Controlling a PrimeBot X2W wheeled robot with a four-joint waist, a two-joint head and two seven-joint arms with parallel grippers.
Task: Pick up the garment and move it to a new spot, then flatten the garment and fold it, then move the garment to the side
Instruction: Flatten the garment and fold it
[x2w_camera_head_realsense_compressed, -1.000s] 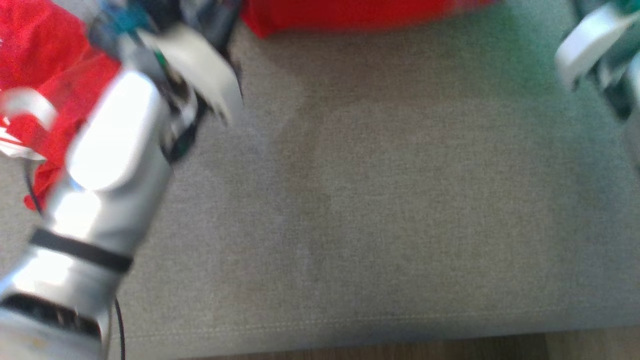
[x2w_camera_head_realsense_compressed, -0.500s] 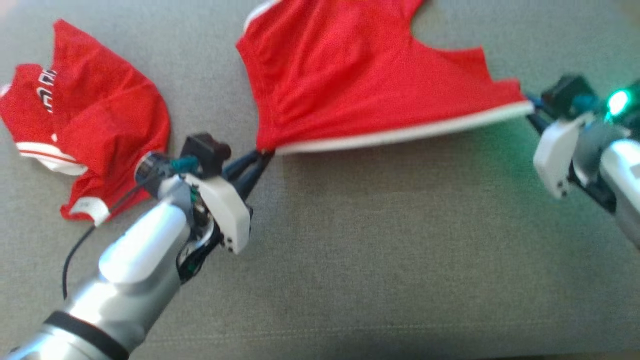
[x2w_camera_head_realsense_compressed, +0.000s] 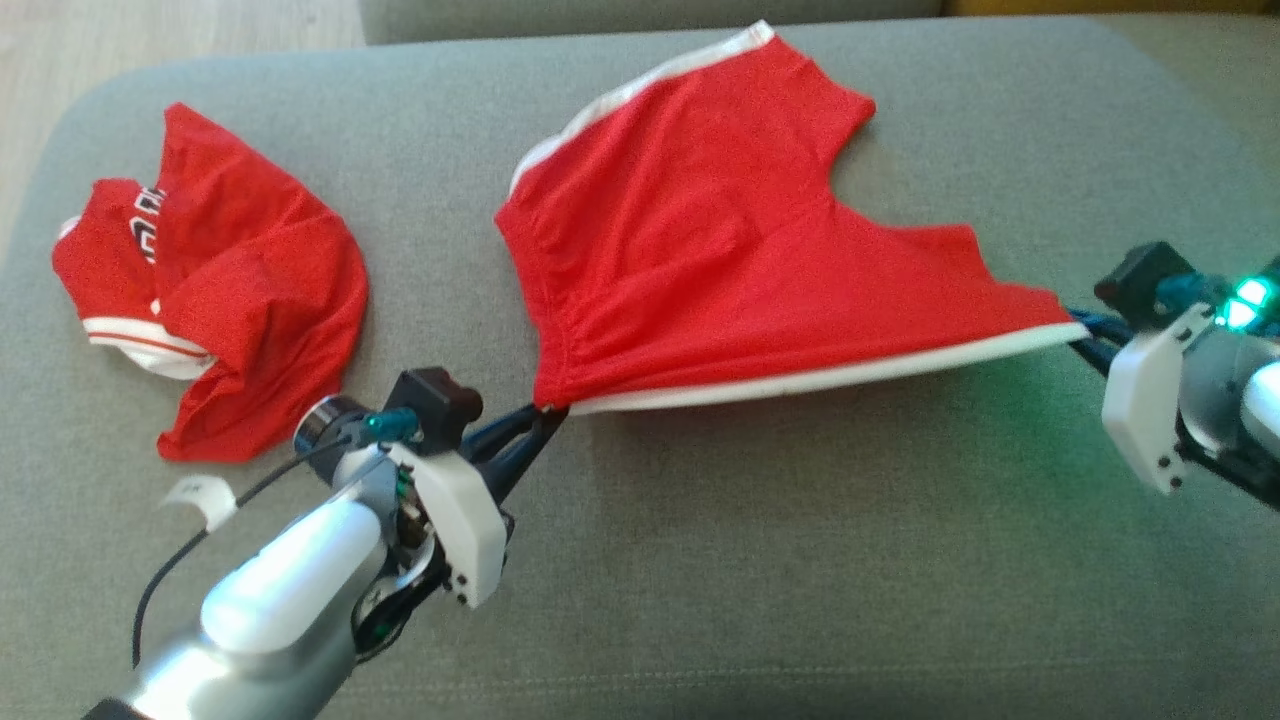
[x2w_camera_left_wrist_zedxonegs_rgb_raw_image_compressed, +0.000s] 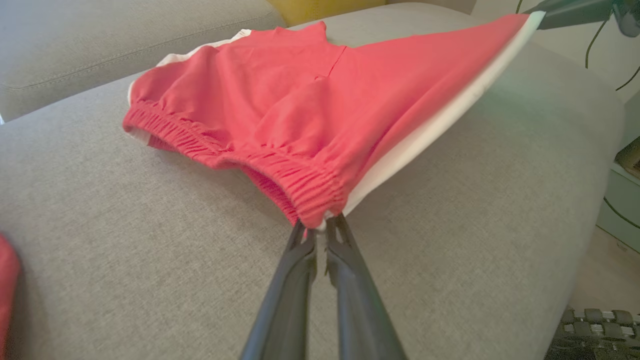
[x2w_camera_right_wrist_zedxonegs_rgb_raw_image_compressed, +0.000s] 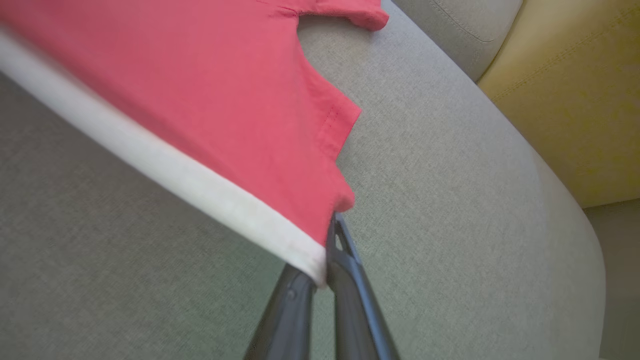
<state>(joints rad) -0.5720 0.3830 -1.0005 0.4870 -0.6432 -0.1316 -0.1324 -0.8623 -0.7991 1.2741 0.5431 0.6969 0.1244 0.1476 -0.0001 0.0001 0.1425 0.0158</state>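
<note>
Two corners of the red shorts (x2w_camera_head_realsense_compressed: 700, 250) are pinched at once. That is why the near edge hangs taut above the grey sofa cushion (x2w_camera_head_realsense_compressed: 800, 580) while the far half lies on it. The left end effector (x2w_camera_head_realsense_compressed: 535, 420) is closed on the corner where the elastic waistband (x2w_camera_left_wrist_zedxonegs_rgb_raw_image_compressed: 225, 155) meets the white side stripe (x2w_camera_head_realsense_compressed: 820, 378). The right end effector (x2w_camera_head_realsense_compressed: 1085, 335) is closed on the other end of that stripe, at the leg hem.

With the stripe stretched between the two grips, the fabric is drawn into a smooth fan. This is judged to serve the flattening step, since a garment held by one long edge can be laid down with few wrinkles (the gathered waistband is bunched near the left grip all the same). The shorts are placed about mid-cushion, towards its far side, and bare upholstery is left in front for laying out and folding.

A second red garment (x2w_camera_head_realsense_compressed: 250, 300) is left crumpled on the cushion, well apart to the left. White lettering (x2w_camera_head_realsense_compressed: 150, 235) is carried on it, but it is creased and cut off by a fold, so no word can be read. No brand mark or label is seen on the shorts. A small white tab (x2w_camera_head_realsense_compressed: 200, 497) is seen by the left arm's cable, with nothing legible on it.
</note>
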